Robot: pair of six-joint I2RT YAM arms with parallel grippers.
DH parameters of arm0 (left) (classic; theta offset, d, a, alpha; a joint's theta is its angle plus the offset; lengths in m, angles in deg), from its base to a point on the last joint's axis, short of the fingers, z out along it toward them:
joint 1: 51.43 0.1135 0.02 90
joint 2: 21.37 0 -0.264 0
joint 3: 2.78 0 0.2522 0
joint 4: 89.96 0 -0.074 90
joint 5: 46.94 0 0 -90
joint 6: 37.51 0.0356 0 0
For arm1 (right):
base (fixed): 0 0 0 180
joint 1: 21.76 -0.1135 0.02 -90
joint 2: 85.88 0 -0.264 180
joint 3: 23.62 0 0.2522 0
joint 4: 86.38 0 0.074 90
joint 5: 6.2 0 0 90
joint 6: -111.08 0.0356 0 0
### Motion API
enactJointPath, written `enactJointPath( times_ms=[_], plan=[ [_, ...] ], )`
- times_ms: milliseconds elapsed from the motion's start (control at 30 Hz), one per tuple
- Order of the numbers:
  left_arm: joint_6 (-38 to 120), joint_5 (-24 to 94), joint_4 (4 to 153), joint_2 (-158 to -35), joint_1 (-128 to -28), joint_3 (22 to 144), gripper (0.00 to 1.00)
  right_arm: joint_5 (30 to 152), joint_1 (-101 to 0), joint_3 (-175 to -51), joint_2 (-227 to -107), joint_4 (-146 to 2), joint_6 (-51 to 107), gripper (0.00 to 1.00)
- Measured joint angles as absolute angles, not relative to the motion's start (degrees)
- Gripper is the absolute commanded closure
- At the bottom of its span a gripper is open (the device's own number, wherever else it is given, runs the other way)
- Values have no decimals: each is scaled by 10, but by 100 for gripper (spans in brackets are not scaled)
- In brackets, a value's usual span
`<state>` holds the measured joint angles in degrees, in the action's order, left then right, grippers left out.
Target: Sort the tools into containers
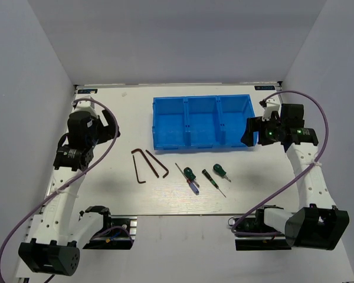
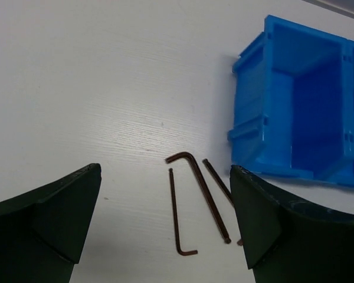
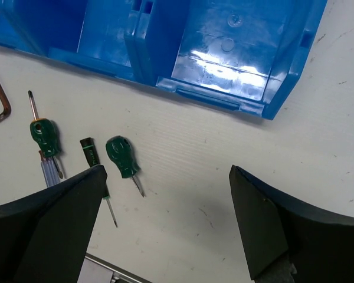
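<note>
The left pincer [image 1: 110, 127] hangs released over the left part of the counter [image 1: 124, 194], its jaws spread wide with nothing between them. To its right and a little nearer the arm bases, apart from it, three dark hex keys lie side by side. In the left wrist view they lie ahead, framed by the spread fingers.

Further right lies the first green-handled screwdriver [image 1: 190, 173], touching the thin blue-handled screwdriver [image 1: 193, 186]. Then comes a thin dark-handled screwdriver [image 1: 207, 174], and just beside it the second green-handled screwdriver [image 1: 219, 171]. All the tools lie on the counter, in front of the blue tray [image 1: 202, 97] and outside it.

The right pincer [image 1: 249, 131] hovers at the tray's near right corner, jaws wide apart and gripping nothing. The screwdrivers lie to its left, apart from it.
</note>
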<state>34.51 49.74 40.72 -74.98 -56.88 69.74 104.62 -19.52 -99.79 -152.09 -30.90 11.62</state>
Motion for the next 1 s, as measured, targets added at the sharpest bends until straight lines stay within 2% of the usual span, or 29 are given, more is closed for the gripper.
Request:
enactJointPath(
  times_ms=[233, 267, 300, 333, 367, 400, 467, 500, 533, 567, 600, 633, 667, 700, 733, 800, 867, 900, 933, 1000],
  plan=[
    [330, 460, 373, -736, -569, 680, 0, 1050, -195, -996, -1515, -308, 99, 9],
    [327, 458, 370, -736, -569, 674, 3, 1054, -195, -993, -1515, -308, 84, 17],
    [324, 456, 367, -738, -569, 667, 5, 1056, -195, -991, -1515, -306, 70, 30],
    [322, 455, 364, -741, -569, 663, 9, 1062, -195, -987, -1515, -304, 55, 51],
    [319, 454, 363, -745, -569, 657, 25, 1068, -195, -985, -1516, -300, 41, 100],
    [315, 453, 362, -750, -569, 651, 40, 1075, -195, -984, -1517, -295, 31, 100],
    [308, 449, 360, -761, -569, 640, 76, 1087, -195, -982, -1520, -288, 21, 100],
    [306, 447, 359, -767, -569, 636, 100, 1092, -195, -980, -1520, -288, 16, 100],
    [303, 445, 360, -774, -569, 631, 100, 1098, -195, -978, -1520, -286, 11, 100],
    [305, 443, 359, -781, -569, 628, 100, 1105, -195, -976, -1520, -285, 8, 78],
    [303, 441, 360, -788, -569, 624, 100, 1112, -195, -975, -1520, -281, 6, 34],
    [301, 441, 360, -796, -569, 620, 100, 1119, -195, -975, -1520, -276, 5, 27],
    [299, 441, 360, -803, -569, 617, 88, 1126, -195, -975, -1520, -275, 0, 26],
    [299, 441, 360, -811, -569, 613, 73, 1132, -195, -975, -1520, -275, -2, 34],
    [299, 442, 359, -819, -569, 610, 52, 1138, -195, -975, -1521, -274, -2, 47],
    [290, 446, 354, -841, -569, 605, 38, 1149, -196, -975, -1524, -272, -3, 87],
    [283, 453, 350, -864, -571, 599, 34, 1157, -196, -975, -1530, -268, 5, 90],
    [278, 455, 351, -875, -571, 593, 33, 1160, -196, -975, -1535, -264, 9, 89],
    [275, 455, 353, -887, -571, 585, 33, 1161, -196, -973, -1538, -262, 12, 83],
    [271, 454, 356, -906, -572, 567, 33, 1165, -196, -963, -1538, -263, 16, 81]
  ],
)
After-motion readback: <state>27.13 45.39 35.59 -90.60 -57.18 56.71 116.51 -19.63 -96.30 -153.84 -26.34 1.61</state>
